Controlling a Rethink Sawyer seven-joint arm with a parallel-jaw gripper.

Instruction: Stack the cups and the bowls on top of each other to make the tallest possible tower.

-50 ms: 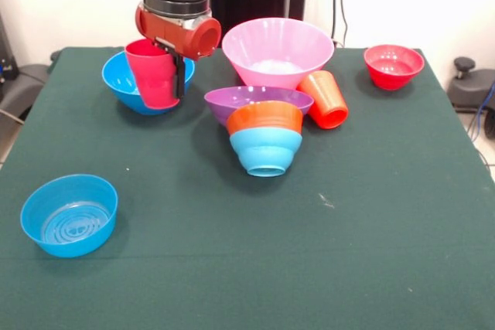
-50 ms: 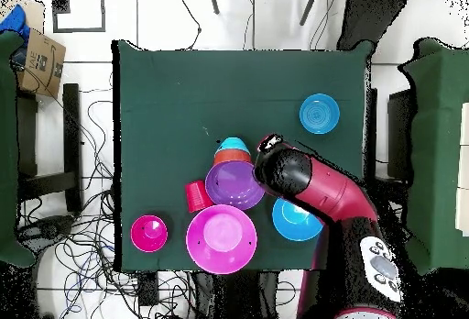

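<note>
Covering the whole work surface, you are looking at a dark green cloth-covered table (image 1: 371, 253), with white floor and loose cables showing around it from above. Your red and black robot arm (image 2: 321, 192) is reaching in over the table's robot side. Next in size, the large glossy pink plastic bowl (image 1: 277, 50) is sitting upright toward the back, and the wide shallow purple plastic bowl (image 1: 257, 101) is sitting just in front of it. The deep blue plastic bowl (image 1: 135, 86) is standing behind the gripper (image 1: 168, 79). A small blue plastic bowl (image 1: 69, 214) is sitting alone, well apart from the rest. The small orange plastic bowl (image 1: 264, 117) is nesting in the small light-blue plastic bowl (image 1: 266, 152), both tipped. A small red plastic bowl (image 1: 394, 65) is sitting apart. The smooth orange-red plastic cup (image 1: 325, 100) is lying beside the purple bowl. Your claw is clamping the pinkish-red stepped plastic cup (image 1: 151, 71), holding it upright in front of the deep blue bowl.
</note>
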